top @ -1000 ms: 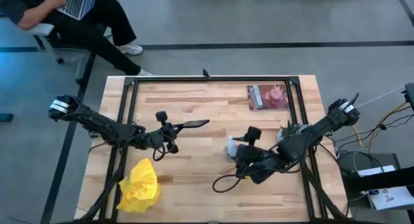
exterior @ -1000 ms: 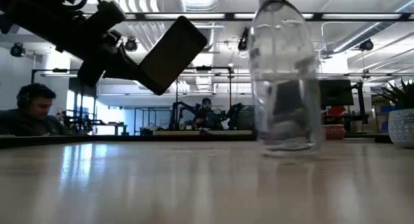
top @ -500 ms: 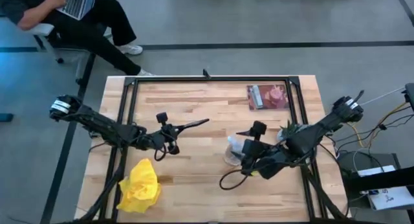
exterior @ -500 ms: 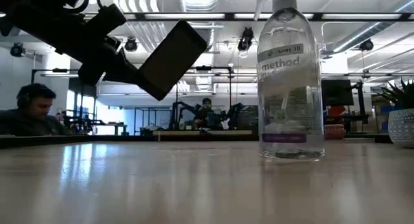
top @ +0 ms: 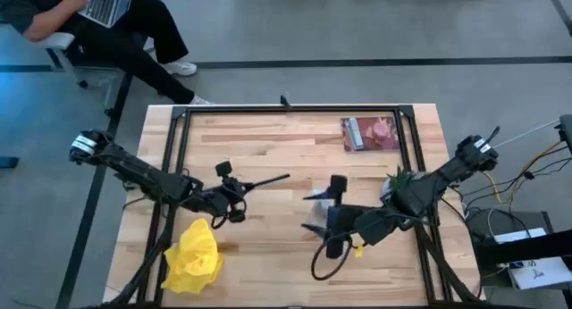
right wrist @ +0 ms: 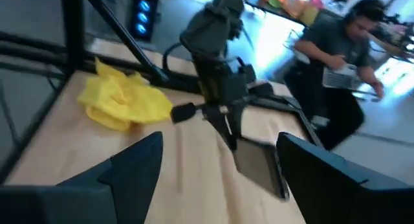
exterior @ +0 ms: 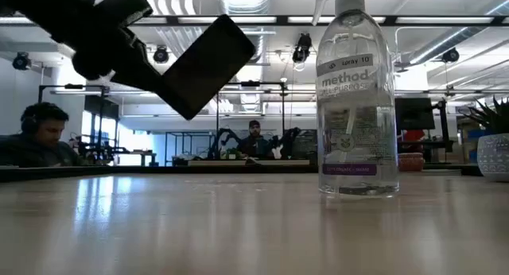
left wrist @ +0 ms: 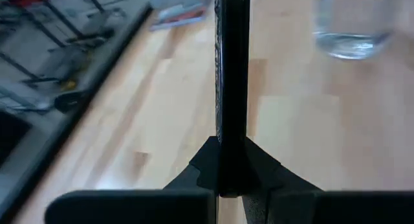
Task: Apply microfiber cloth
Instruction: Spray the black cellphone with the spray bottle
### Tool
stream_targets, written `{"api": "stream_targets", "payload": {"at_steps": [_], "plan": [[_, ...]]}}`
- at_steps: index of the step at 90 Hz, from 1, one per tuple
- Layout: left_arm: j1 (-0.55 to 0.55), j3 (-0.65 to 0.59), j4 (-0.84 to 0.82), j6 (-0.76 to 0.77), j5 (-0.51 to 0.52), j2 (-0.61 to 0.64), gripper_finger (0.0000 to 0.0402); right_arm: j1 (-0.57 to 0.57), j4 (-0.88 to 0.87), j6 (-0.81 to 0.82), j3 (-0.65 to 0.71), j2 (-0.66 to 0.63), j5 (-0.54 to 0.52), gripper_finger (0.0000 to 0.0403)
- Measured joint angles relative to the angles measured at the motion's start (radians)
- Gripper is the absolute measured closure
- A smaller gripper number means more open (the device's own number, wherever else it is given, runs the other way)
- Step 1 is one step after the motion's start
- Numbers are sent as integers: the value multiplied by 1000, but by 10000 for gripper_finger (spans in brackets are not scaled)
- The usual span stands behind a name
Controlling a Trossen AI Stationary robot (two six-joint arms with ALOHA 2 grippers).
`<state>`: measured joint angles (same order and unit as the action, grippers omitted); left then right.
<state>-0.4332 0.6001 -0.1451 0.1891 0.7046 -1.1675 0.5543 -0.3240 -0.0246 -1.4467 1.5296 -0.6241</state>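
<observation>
The yellow microfiber cloth lies bunched on the table near the front left; no gripper touches it, and it also shows in the right wrist view. My left gripper is shut on a black phone held above the table's middle. My right gripper is open with nothing between its fingers; it hovers right of centre and faces the left arm. A clear spray bottle stands upright on its base beside it. My left gripper pinches the phone's lower end between its two fingers, one on each flat face. The phone reaches forward past the fingers, on edge. It is lifted clear of the table and slants upward in the low view.
A small book lies at the far right of the table and a potted plant stands at the right. A black frame runs round the table. A person sits beyond the far left corner.
The spray bottle, blurred a second ago, now stands still and upright on the table. My right gripper has swung away from it toward the table's left. My left gripper has rolled the phone, which now shows only its thin edge from above.
</observation>
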Motion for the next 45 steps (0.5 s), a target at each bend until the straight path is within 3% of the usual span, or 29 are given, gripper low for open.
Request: {"api": "stream_targets", "payload": {"at_steps": [17, 31, 45], "plan": [[-127, 51, -44, 101, -98, 5, 390, 13, 60, 14, 0, 70, 109, 151], [-264, 124, -223, 244, -157, 5, 390, 24, 67, 57, 0, 118, 109, 169], [-384, 197, -430, 489, -190, 6, 390, 26, 75, 112, 0, 157, 109, 185]]}}
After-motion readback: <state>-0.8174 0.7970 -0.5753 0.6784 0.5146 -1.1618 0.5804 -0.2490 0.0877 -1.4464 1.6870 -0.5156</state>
